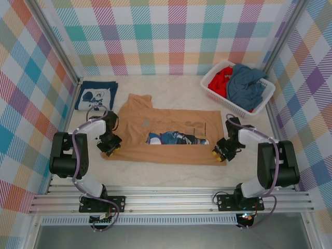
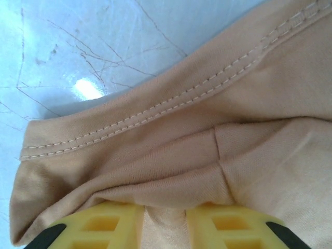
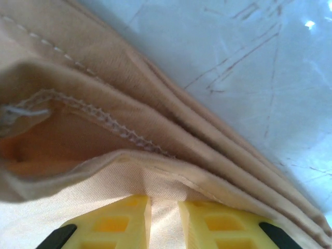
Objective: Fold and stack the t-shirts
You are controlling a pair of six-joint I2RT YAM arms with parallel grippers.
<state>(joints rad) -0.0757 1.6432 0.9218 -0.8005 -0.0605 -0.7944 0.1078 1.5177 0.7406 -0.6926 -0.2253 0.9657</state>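
You are looking at a tan t-shirt (image 1: 171,124) that is lying spread across the middle of the tabletop (image 1: 166,174), its long side running left to right. A flap is lying folded over it, and a strip of the dark blue-and-white print (image 1: 171,138) is showing at the flap's edge.

Your left gripper (image 1: 110,148) is sitting at the near left corner of that shirt. In the left wrist view, the left gripper (image 2: 165,223) is showing its yellow fingers (image 2: 111,223) standing close together with tan cloth (image 2: 207,129) bunching in the narrow gap between them, but it is not yet clamping on the shirt. A double-stitched hem is running diagonally above the fingers, with bare tabletop (image 2: 104,41) beyond it.

Your right gripper (image 1: 220,152) is sitting at the shirt's near right corner. In the right wrist view, the right gripper (image 3: 164,220) is likewise holding its yellow fingers (image 3: 223,225) part open at the cloth. Several layers of the tan t-shirt (image 3: 104,129) are stacking up above them, and the tabletop (image 3: 249,62) is showing behind.

A navy t-shirt (image 1: 96,97) with a white graphic is lying folded in the far left corner of the tabletop. In the far right corner a white basket (image 1: 224,102) is holding a red t-shirt (image 1: 220,80) and a grey-blue t-shirt (image 1: 246,85), both crumpled.
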